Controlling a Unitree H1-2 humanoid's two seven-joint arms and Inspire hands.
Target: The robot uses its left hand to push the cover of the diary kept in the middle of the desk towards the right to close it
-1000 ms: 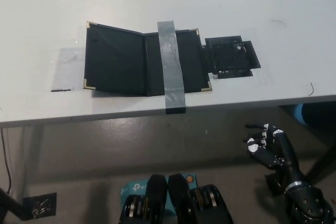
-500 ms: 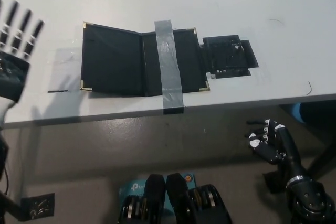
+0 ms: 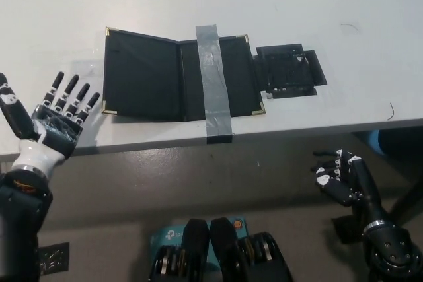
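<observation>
My left hand [image 3: 56, 123] hovered empty with fingers spread wide just left of the open diary [image 3: 180, 78], taped mid-desk [image 3: 330, 4], while my right hand [image 3: 344, 179] rested loosely open below the edge.

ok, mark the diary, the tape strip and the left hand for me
diary [image 3: 142, 77], head view, on the open left cover.
tape strip [image 3: 213, 77], head view, mid-strip where it crosses the diary.
left hand [image 3: 59, 120], head view, on the open palm, beside the diary's left edge.
</observation>
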